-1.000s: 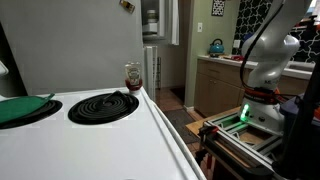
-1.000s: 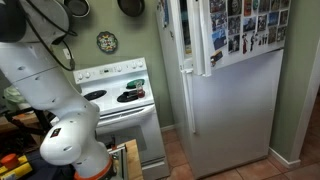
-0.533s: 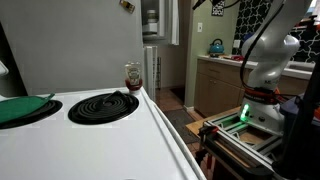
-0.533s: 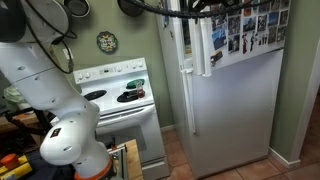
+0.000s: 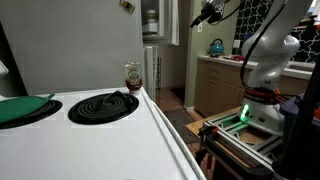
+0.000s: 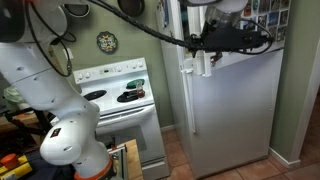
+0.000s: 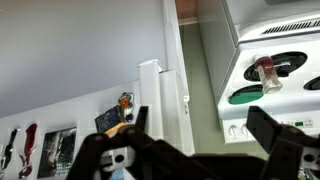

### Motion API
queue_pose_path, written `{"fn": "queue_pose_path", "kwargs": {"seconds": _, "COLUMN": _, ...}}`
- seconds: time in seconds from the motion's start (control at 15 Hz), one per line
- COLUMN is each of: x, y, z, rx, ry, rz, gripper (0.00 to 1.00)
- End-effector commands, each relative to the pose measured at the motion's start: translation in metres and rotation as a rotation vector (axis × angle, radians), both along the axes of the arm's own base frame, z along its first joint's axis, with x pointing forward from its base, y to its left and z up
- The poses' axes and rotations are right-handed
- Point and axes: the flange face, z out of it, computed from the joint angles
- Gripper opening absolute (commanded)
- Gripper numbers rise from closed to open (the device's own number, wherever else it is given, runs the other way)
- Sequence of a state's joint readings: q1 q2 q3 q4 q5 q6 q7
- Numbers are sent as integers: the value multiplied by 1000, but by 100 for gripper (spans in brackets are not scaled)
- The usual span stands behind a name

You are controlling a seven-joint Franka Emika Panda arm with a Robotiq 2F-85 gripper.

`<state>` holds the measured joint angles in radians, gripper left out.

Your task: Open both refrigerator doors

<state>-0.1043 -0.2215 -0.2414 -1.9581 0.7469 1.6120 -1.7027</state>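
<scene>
Wrist view shows the gripper spread wide, facing the white handle of the refrigerator. In an exterior view the gripper hangs close beside the handles, with the upper door open. In an exterior view the gripper is held high beyond the stove.

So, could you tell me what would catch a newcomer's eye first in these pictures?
The big white robot arm fills the foreground in an exterior view, with its black gripper up by the door handles of the white refrigerator. Beside the refrigerator stands a white stove, whose black coil burner dominates an exterior view.
</scene>
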Motion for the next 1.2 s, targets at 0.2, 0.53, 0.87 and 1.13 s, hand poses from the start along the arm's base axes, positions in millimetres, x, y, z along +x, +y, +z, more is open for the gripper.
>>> {"fn": "queue_pose_path", "kwargs": {"seconds": 0.2, "x": 1, "y": 9, "z": -32, "rx": 25, "ry": 15, "rz": 9, "gripper": 100}}
{"fn": "queue_pose_path", "kwargs": {"seconds": 0.53, "x": 2, "y": 8, "z": -30, "rx": 23, "ry": 11, "rz": 9, "gripper": 100}}
{"fn": "queue_pose_path", "kwargs": {"seconds": 0.87, "x": 9, "y": 5, "z": -73, "rx": 76, "ry": 53, "rz": 44, "gripper": 100}}
{"fn": "queue_pose_path", "kwargs": {"seconds": 1.13, "x": 10, "y": 10, "z": -120, "rx": 129, "ry": 89, "rz": 101, "gripper": 100}}
